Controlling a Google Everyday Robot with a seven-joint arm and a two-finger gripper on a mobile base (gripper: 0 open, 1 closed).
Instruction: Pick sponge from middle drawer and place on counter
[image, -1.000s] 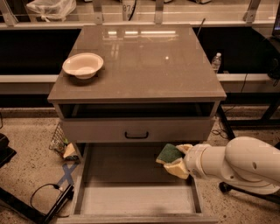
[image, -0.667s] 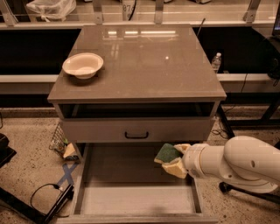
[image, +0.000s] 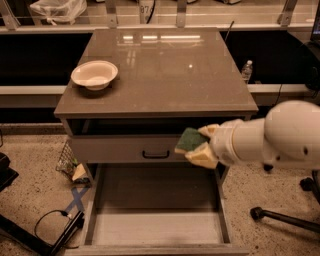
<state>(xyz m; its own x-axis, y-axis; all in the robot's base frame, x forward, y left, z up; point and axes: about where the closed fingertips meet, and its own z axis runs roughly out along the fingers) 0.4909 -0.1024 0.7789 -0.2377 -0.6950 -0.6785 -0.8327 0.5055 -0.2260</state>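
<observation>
Lab, floor cables (image: 49, 222), end effector (image: 199, 144) above drawer (image: 155, 229)

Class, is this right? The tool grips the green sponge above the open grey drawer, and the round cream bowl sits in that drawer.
No. The camera view shows the round cream bowl on the glossy grey-brown counter. The tool does grip the green sponge above the open grey drawer.

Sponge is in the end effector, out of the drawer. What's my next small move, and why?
Probably lift straight up a little. The end effector, shut on the sponge, hangs above the open drawer but below the front edge of the counter, level with the handled drawer front. Moving forward now would likely hit that edge; once clear, the space right of the bowl looks free.
</observation>
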